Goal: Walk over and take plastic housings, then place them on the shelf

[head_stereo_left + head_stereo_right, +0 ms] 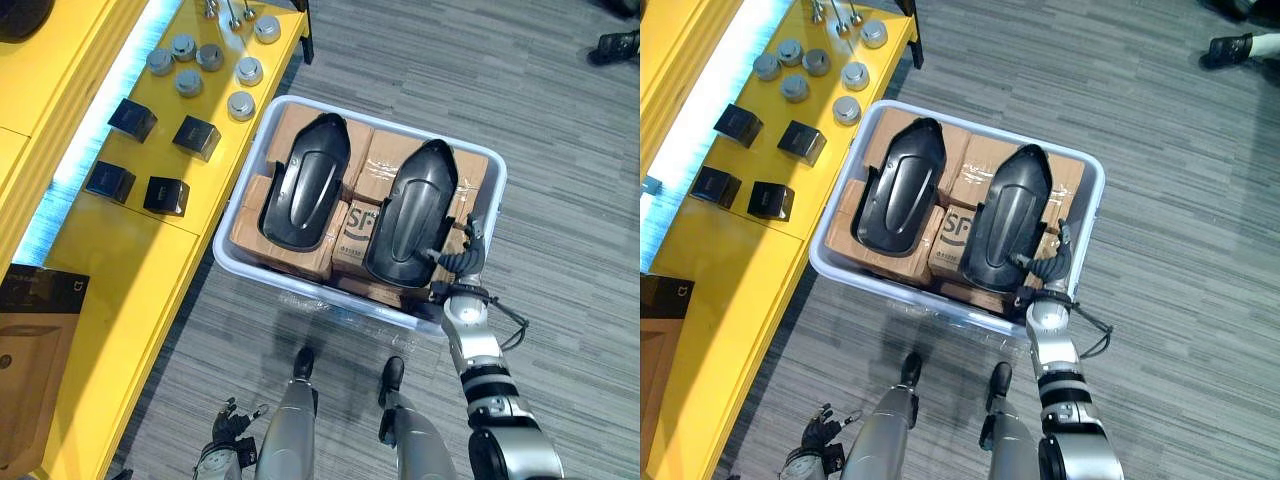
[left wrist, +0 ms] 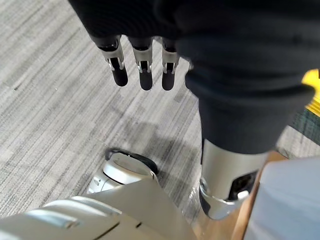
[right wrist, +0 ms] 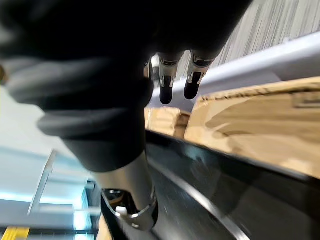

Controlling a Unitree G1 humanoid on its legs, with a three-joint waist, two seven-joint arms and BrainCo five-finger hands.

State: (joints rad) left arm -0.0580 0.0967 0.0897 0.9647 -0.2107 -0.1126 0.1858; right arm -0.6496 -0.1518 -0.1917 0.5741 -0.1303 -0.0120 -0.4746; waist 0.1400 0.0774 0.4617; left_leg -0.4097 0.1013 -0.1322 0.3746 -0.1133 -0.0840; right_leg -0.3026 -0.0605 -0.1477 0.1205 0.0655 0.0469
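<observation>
Yellow shelf (image 1: 110, 270): a long flat top running along the tub's left side, just beside it.
Tub (image 1: 300, 291): pale plastic, on the grey floor, the landmark for all the rest.
Brown carton (image 1: 35, 370): on the shelf, well to the near left of the tub.
Cardboard boxes (image 1: 385, 165): packed inside the tub, filling its bottom.
Left housing (image 1: 305, 185): black plastic shell lying on the boxes in the tub's left half.
Right housing (image 1: 415, 215): a matching black shell lying in the tub's right half, apart from the first.
Right hand (image 1: 458, 258): inside the tub's near right corner, just beside the right housing's near end; fingers (image 3: 166, 92) loosely straight, nothing grasped, and whether the thumb touches the shell cannot be told.
Left hand (image 2: 142, 65): low over the floor, well off the tub's near left; fingers straight, nothing in them.
Black cubes (image 1: 195, 137): four on the shelf, left of the tub.
Silver discs (image 1: 188, 82): a cluster on the shelf, beyond the tub's far left corner.
Shoe (image 1: 615, 45): a person's, on the floor well beyond the tub's far right.
</observation>
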